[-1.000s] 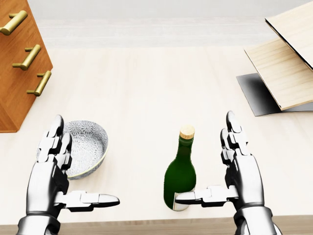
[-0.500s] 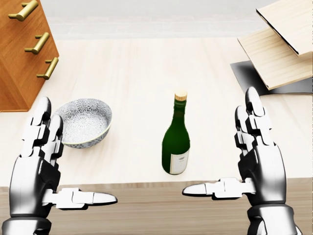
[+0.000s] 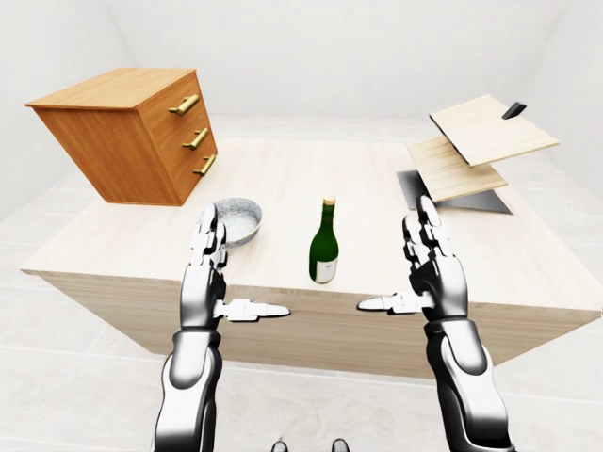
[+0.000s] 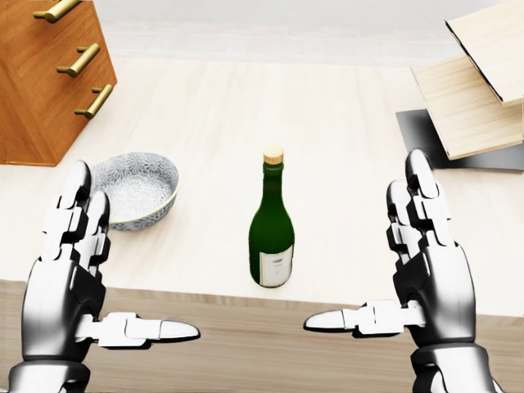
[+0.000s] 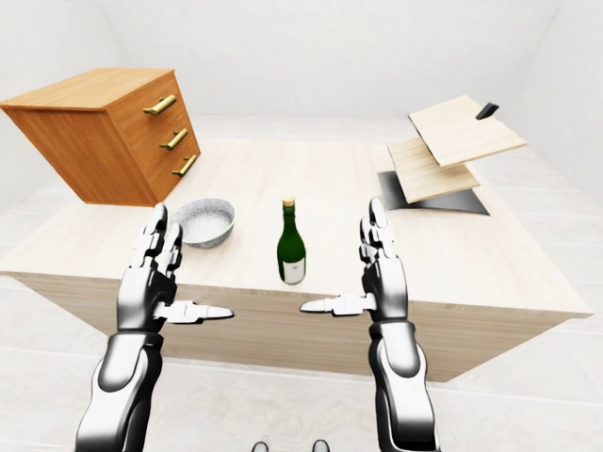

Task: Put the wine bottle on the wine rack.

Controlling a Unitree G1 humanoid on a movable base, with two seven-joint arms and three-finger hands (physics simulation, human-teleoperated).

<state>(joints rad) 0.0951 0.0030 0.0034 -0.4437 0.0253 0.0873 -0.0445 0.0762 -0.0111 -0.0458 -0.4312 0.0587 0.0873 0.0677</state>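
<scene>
My left hand and my right hand are both raised with fingers spread straight and thumbs pointing inward, grasping nothing. The dark green glass wine bottle with a cork and pale label stands upright on the pale wooden table, near its close edge, between my hands and touching neither. To its left sits a grey patterned ceramic bowl, and farther left the orange-brown wooden drawer chest with brass handles. The tilted light-wood boards on a dark base at the far right are probably the wine rack, though its slots are not clear. I judge this the approach step: next my right hand must reach to the bottle's body and close round it.
</scene>
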